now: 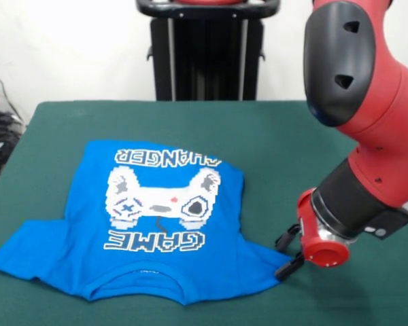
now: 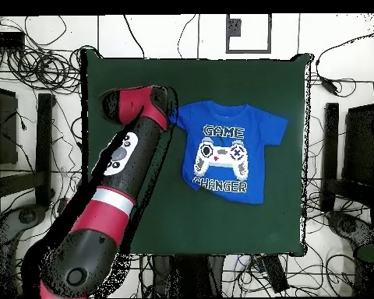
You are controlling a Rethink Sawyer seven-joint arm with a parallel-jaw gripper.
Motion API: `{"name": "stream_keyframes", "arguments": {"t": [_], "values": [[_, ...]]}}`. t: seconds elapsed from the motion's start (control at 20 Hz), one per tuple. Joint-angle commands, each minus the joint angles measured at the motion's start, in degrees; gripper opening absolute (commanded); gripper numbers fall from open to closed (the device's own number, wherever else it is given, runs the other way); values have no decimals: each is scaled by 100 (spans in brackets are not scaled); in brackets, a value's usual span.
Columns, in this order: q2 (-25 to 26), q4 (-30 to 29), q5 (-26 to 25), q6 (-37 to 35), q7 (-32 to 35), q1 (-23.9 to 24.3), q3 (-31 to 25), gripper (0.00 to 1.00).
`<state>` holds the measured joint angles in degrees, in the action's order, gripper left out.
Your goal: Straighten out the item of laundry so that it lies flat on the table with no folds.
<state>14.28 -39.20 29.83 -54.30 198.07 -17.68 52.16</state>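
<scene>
While the blue T-shirt (image 1: 149, 224) lies print side up on the green table (image 1: 279, 136), the hand (image 1: 287, 255) sits at the tip of one of its sleeves, low over the cloth. Its dark fingers (image 1: 290, 265) touch that sleeve's edge, but they are open and do not pinch the fabric. The rest of the shirt spreads away from the hand, the other sleeve at the far end. White lettering on the shirt reads "GAME" above and "CHANGER" below a pixel game controller (image 1: 164, 196).
</scene>
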Motion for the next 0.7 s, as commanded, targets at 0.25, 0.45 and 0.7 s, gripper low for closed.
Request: {"name": "stream_keyframes", "arguments": {"t": [0.25, 0.45, 0.7], "values": [[554, 254, 784, 211, 1792, -462, -869, 100], [532, 198, 769, 249, 1722, -470, -875, 100], [404, 30, 608, 140, 1566, -495, -771, 100]]}}
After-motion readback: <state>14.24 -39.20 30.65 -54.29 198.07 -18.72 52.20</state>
